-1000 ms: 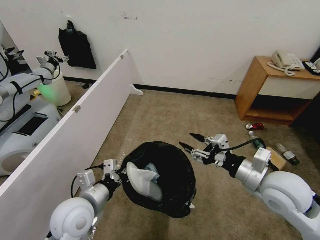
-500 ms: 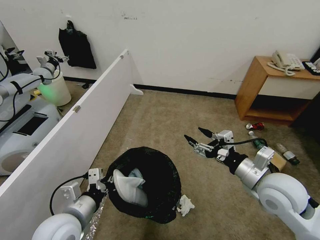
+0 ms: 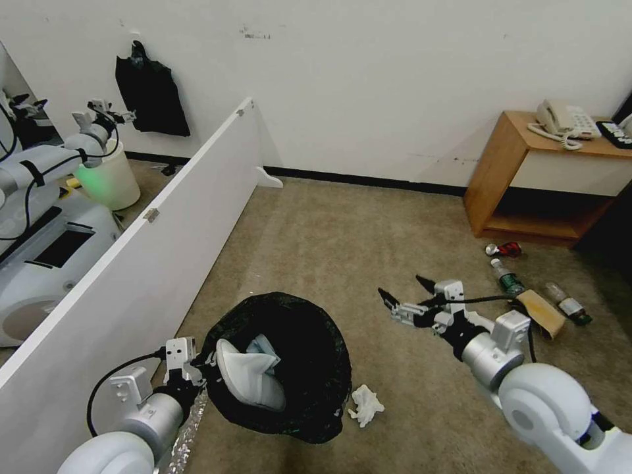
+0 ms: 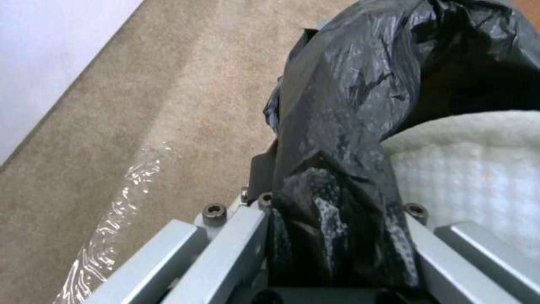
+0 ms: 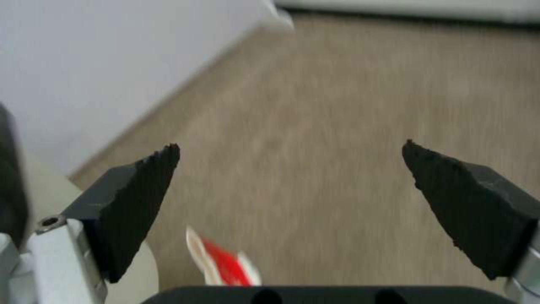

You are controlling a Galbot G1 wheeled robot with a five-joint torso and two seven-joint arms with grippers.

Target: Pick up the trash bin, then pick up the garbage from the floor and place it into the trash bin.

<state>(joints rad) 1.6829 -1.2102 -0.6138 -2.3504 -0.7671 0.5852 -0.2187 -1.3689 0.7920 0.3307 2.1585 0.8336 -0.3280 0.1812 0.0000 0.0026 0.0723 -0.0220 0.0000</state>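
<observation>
My left gripper (image 3: pixel 205 366) clamps the bin (image 3: pixel 283 368) rim; right gripper (image 3: pixel 407 296) gapes; tissue (image 3: pixel 366 404) looks soft, so I'd pinch mid-wad.

The trash bin (image 3: pixel 289 368) shows no white wall in the head view, since its black liner drapes the whole outside. The left gripper (image 3: pixel 197 368), at nine o'clock of the bin, has its fingertips buried in that liner. In the right wrist view, a red-and-white scrap (image 5: pixel 225 264) near six o'clock is blurred and cut off by the black gripper body. On the wooden stand (image 3: pixel 507 178), a black object (image 3: pixel 615 131) at three o'clock is cropped.
</observation>
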